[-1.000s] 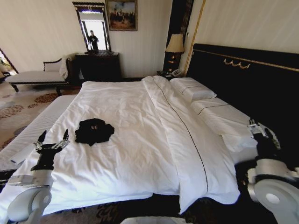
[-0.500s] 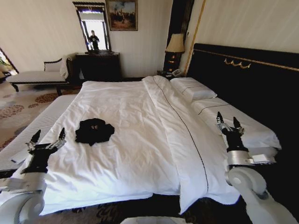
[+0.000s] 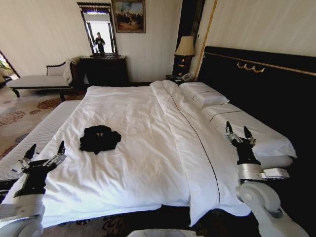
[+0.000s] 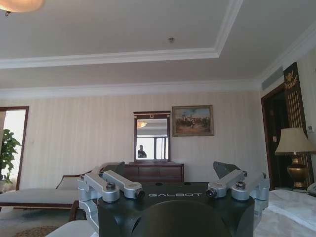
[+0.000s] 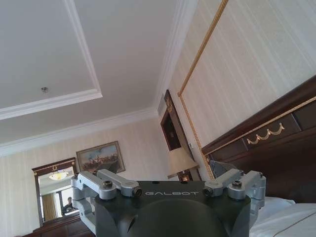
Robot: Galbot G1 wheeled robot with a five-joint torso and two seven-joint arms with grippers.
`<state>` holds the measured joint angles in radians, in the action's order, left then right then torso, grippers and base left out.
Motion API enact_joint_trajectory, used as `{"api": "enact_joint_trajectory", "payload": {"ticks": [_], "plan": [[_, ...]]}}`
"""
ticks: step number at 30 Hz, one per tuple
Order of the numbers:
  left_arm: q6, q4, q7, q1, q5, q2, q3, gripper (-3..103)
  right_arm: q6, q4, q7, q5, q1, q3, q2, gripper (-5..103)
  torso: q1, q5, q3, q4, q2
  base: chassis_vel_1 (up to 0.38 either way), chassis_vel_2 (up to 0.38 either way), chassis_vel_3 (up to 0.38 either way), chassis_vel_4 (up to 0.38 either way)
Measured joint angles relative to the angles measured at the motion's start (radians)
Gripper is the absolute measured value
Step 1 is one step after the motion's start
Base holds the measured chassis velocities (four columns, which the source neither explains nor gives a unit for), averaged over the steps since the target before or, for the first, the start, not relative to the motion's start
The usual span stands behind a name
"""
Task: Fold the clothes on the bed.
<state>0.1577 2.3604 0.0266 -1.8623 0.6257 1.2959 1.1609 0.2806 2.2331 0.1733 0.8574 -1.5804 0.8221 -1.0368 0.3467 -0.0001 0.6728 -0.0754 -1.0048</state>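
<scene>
Both arms have shifted over the last second. Left gripper (image 3: pixel 43 153) has risen by the bed's (image 3: pixel 148 177) near left corner; right gripper (image 3: pixel 236 132) has swung up beside the pillows (image 3: pixel 247 129). Both jaws apart, empty. Folding not begun. Black T-shirt (image 3: pixel 99 138), a soft crumpled heap, lies on the smooth white duvet, well apart from both.

Soft daylight fills the room, brightest on the large bed's white duvet (image 3: pixel 143 148), which nearly washes out at the centre. The tall dark wooden headboard (image 3: pixel 256 89) at 2 o'clock stays deep and shadowed. An unlit cream-shaded table lamp (image 3: pixel 185 47) stands at 12 o'clock. The head view bows straight lines near its edges.
</scene>
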Motion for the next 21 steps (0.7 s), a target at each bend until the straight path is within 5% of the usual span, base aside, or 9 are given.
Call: {"api": "enact_joint_trajectory", "payload": {"ticks": [21], "plan": [[0.015,0.022,0.001,0.003,-0.063,0.079,-0.101,100,0.0,0.052,0.071,-0.015,-0.081,0.045,-0.025,100,0.0,0.0001,0.0,0.0001,0.0,0.0,0.0,0.0,0.0]]}}
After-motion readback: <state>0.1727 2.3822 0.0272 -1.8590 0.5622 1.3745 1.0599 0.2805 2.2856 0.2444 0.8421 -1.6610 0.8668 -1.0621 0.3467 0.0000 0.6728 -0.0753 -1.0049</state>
